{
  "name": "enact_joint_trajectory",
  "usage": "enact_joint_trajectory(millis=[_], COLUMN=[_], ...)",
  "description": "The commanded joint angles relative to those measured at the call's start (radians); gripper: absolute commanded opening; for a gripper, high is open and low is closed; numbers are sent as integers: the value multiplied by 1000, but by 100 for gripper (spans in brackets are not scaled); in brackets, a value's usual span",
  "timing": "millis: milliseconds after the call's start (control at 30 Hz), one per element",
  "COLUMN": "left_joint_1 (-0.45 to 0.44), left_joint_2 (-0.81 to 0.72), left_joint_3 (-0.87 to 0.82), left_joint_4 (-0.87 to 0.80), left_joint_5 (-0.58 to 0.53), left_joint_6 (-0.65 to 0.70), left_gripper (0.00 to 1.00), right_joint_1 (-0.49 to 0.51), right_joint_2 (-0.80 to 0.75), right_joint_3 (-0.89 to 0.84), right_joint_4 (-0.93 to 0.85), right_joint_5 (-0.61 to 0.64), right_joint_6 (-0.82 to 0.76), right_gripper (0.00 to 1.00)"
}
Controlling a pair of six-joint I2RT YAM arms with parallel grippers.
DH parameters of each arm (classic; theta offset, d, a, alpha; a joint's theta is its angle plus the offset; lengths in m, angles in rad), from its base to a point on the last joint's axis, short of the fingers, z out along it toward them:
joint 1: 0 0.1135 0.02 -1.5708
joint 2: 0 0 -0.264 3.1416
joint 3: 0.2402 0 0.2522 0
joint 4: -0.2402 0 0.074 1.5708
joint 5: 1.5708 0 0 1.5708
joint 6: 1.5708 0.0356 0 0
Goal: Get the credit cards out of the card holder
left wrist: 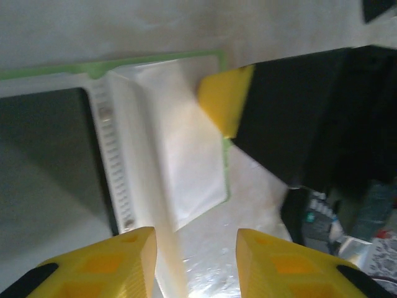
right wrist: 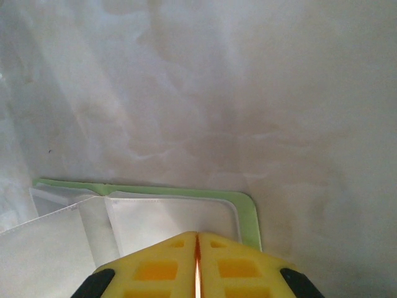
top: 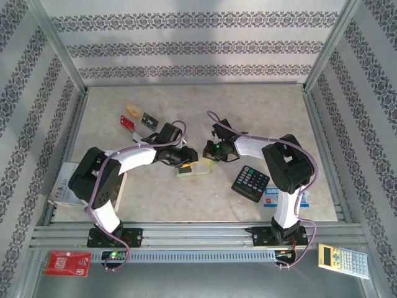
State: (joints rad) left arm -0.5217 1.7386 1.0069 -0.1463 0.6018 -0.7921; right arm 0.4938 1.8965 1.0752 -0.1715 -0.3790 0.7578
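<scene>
The lime-green card holder (top: pixel 193 171) lies open at the table's middle, cream inner faces up. My left gripper (top: pixel 185 165) hovers over its left side, open. In the left wrist view a raised cream flap runs beside the left fingertip (left wrist: pixel 139 254), with the holder (left wrist: pixel 186 143) beyond my gripper (left wrist: pixel 195 239). My right gripper (top: pixel 208 155) is shut, with its tips over the holder's far right corner (right wrist: pixel 245 211). Its yellow tip (left wrist: pixel 226 99) appears in the left wrist view, and its jaws (right wrist: pixel 197 236) meet with nothing between. A tan card (top: pixel 131 110), a red card (top: pixel 126 122) and a black card (top: pixel 147 121) lie at the back left.
A black calculator (top: pixel 250 183) sits right of the holder, with a blue-and-white box (top: pixel 273 197) by the right arm. Papers (top: pixel 64 186) lie at the left edge. A red packet (top: pixel 67 264) and a pale calculator (top: pixel 343 259) rest below the front rail.
</scene>
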Motion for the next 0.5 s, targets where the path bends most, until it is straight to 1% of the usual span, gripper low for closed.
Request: enact_joint_trajectory(millis=[0, 167, 300, 400, 467], left_joint_1=[2, -1, -12, -19, -24], left_joint_2=[46, 119, 166, 187, 198], left_joint_3=[46, 102, 137, 160, 175], left_joint_4=[100, 91, 99, 52, 1], left_joint_5=[56, 29, 33, 5, -37], left_joint_6=[-35, -26, -35, -20, -2], left_gripper=[40, 41, 42, 42, 43], right_joint_1=[-30, -62, -85, -98, -103], right_joint_2=[-60, -137, -192, -220, -230], right_joint_3=[-21, -43, -68, -84, -90], right_joint_4=[-10, 7, 13, 12, 10], right_joint_5=[22, 14, 27, 44, 47], right_joint_6=[13, 33, 41, 39, 40], right_gripper=[11, 12, 12, 12, 12])
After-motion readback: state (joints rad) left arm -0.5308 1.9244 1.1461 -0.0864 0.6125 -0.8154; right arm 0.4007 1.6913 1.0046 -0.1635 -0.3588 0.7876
